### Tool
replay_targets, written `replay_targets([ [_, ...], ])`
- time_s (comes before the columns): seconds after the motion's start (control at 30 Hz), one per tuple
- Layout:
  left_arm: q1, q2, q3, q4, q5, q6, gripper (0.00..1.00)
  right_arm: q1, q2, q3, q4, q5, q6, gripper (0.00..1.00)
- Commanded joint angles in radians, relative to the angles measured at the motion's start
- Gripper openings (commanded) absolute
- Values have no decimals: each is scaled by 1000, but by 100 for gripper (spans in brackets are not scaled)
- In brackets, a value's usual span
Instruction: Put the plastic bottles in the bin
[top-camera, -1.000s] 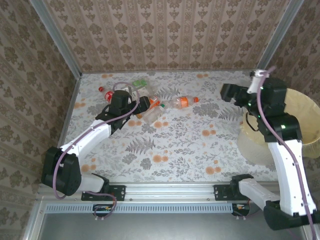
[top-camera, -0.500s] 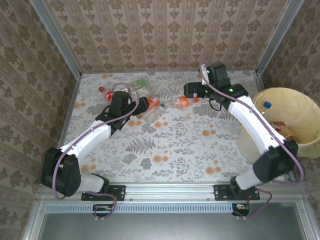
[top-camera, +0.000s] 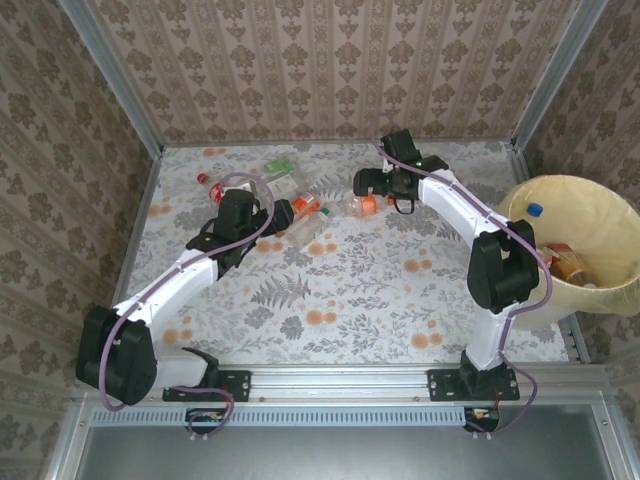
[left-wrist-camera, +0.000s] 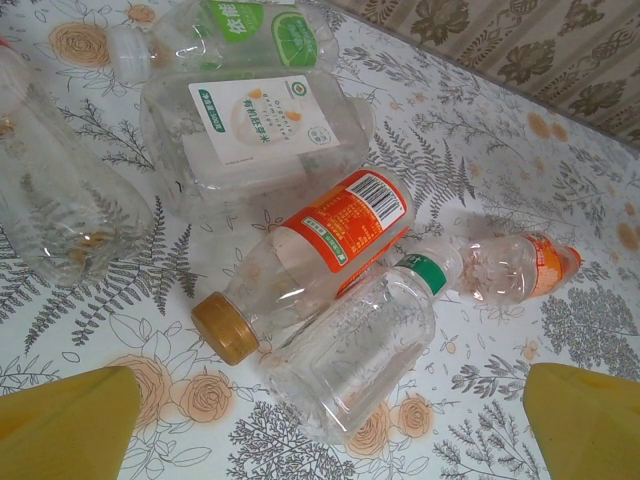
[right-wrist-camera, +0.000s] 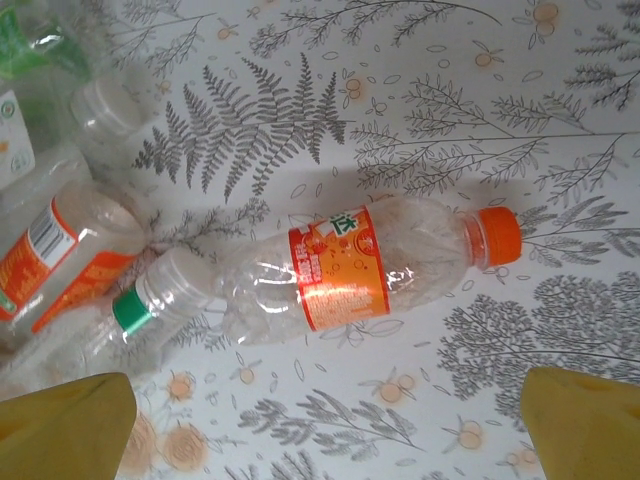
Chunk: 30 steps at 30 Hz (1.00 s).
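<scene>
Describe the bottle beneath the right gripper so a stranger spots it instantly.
On the floral table, clear bottles lie heaped near the back wall. At the heap's right end lies the crushed bottle, the only one there with orange cap and orange label.

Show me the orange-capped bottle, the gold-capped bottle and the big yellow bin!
orange-capped bottle (right-wrist-camera: 335, 270), right wrist view, on its orange label.
gold-capped bottle (left-wrist-camera: 225, 328), left wrist view, on its gold cap.
bin (top-camera: 588, 212), top external view, on the bag's bare inner wall.

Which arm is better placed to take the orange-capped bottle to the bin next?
Right. The right gripper, open, hangs over the orange-capped bottle, and the bin stands on its side; the left gripper hovers over the other bottles.
</scene>
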Motion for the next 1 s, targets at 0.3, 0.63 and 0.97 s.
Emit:
replay_targets([
  [0.3,6,-2,-6,-4,-13,6,100,59,257,263,-87,313,349,99],
  [0.63,26,11,-34,1,-34,4,100,112,436,472,-284,516,343,100],
  [0.97,38,56,-26,2,-20,15,100,112,344,266,-239,422,293,100],
])
